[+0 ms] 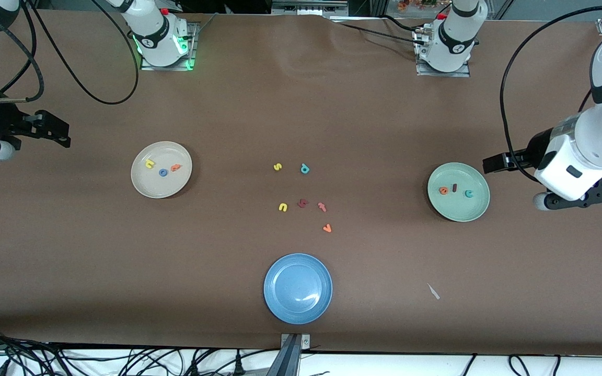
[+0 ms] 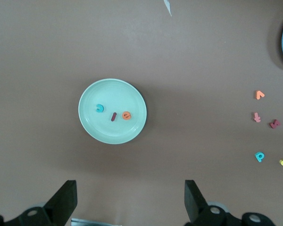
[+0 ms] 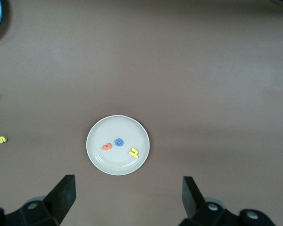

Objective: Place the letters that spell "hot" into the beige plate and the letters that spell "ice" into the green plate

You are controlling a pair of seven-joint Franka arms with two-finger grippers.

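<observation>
The beige plate lies toward the right arm's end and holds the yellow h, blue o and orange t. The green plate lies toward the left arm's end and holds the orange e, dark red i and teal c. My left gripper hangs open and empty beside the green plate. My right gripper hangs open and empty beside the beige plate. Both arms are drawn back to the table's ends.
A blue plate lies empty near the front camera. Several loose letters lie mid-table: yellow s, teal p, yellow u, a dark red letter, a pink letter, orange v. A pale scrap lies nearby.
</observation>
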